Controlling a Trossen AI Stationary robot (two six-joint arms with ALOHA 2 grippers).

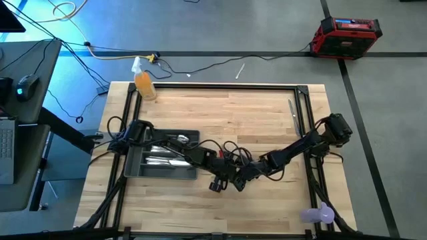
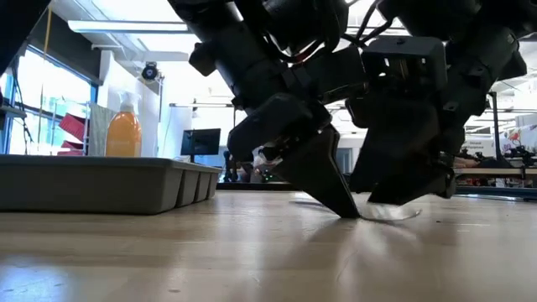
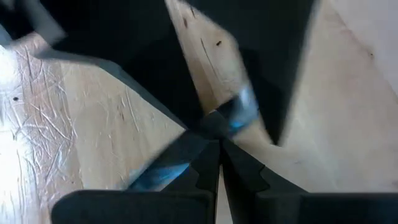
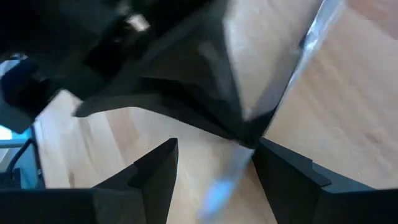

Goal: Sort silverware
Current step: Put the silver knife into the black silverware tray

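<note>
My left gripper [image 1: 219,185] reaches past the dark grey tray [image 1: 133,168] to the table's middle near side. It points down and is shut on a thin silver piece of silverware [image 3: 241,113]. My right gripper [image 1: 239,180] comes from the right and is open. In the right wrist view its fingers [image 4: 155,171] stand on either side of that piece [image 4: 314,34] and of the left fingertips. Whether they touch it, I cannot tell. More silverware [image 1: 163,157] lies in the tray. One straight piece [image 1: 291,107] lies flat near the table's far right corner. My left gripper [image 3: 217,144] pinches the silver piece between its two fingers, somewhere along its length [image 3: 231,119], coming from above and pointing down. The fingers lie across it. In the low view a curved end of the piece [image 2: 393,215] rests on the table beside the fingertips [image 2: 344,205].
An orange spray bottle [image 1: 143,85] stands at the far left corner. A pale purple object [image 1: 319,215] sits at the near right corner. A dark frame [image 1: 220,85] rims the tabletop. Bare wood lies on the near side and across the table's far half.
</note>
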